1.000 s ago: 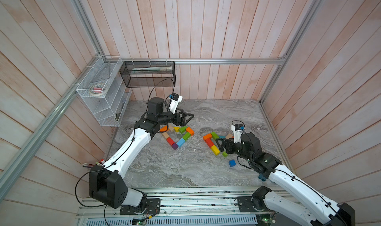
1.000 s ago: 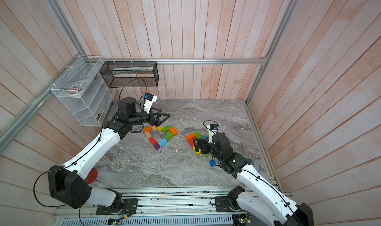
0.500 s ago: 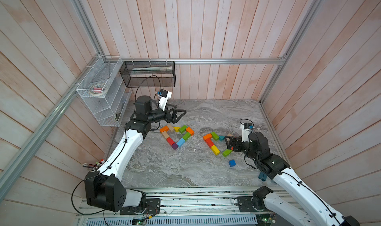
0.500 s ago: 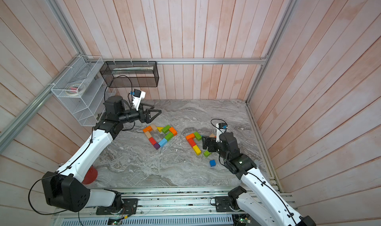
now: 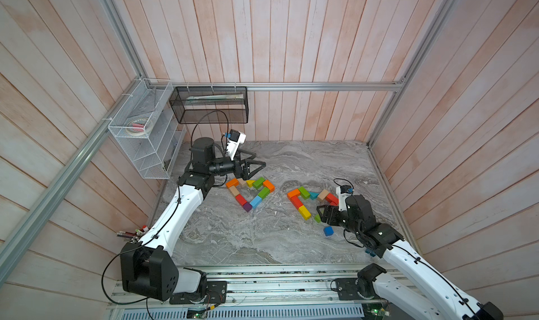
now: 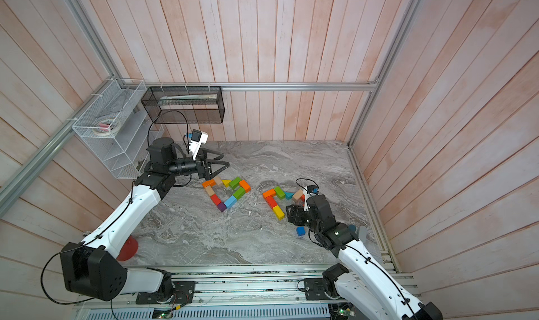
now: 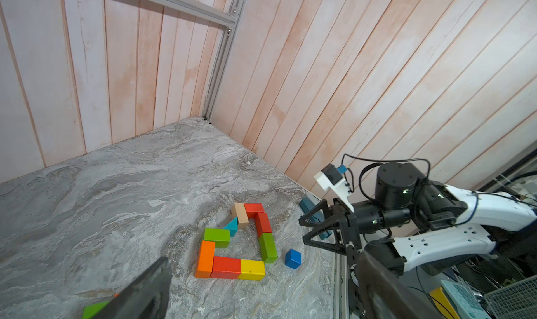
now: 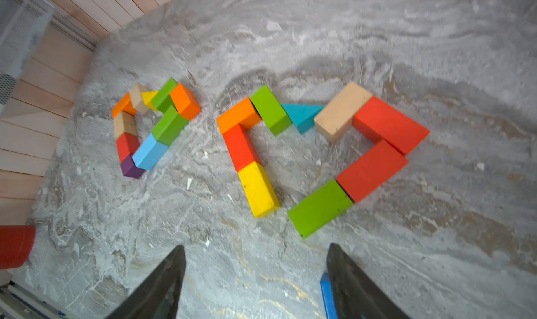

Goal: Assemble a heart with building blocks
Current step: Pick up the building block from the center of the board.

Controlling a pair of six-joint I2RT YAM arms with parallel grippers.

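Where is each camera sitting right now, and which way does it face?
Both top views: high over the front, looking down on the marble table; both arms, left end effector, right end effector show.
Left wrist: on the left arm, facing the open heart and right arm; own fingers show.
Right wrist: looking down at the closed heart and open one; own fingertips show.
Shared: the yellow brick.

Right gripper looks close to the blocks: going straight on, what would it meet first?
Likely the yellow block, or the green block beside it; the right gripper sits well above the table top.
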